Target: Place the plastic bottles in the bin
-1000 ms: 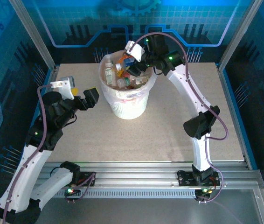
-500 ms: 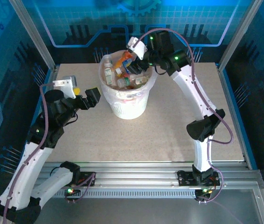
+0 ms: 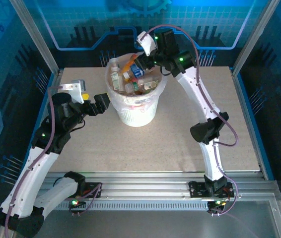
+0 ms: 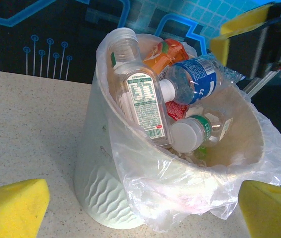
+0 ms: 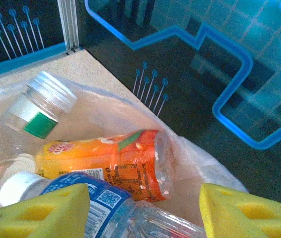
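low in the right wrist view, the right gripper [image 5: 145, 198] straddles a blue-labelled bottle [image 5: 108, 203], jaws part-closed; we cannot tell if they clamp it. an orange-labelled bottle [image 5: 115, 161] lies just beyond, inside the bin [image 4: 98, 163]. the left gripper [image 4: 144, 193], jaws wide apart, faces the bin, holding nothing; other bottles [image 4: 140, 99] crowd inside.

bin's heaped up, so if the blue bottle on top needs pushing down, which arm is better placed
Right. The right gripper hangs over the bin's far rim, with the blue bottle just beneath it. The left gripper sits open beside the bin, facing its outer wall.
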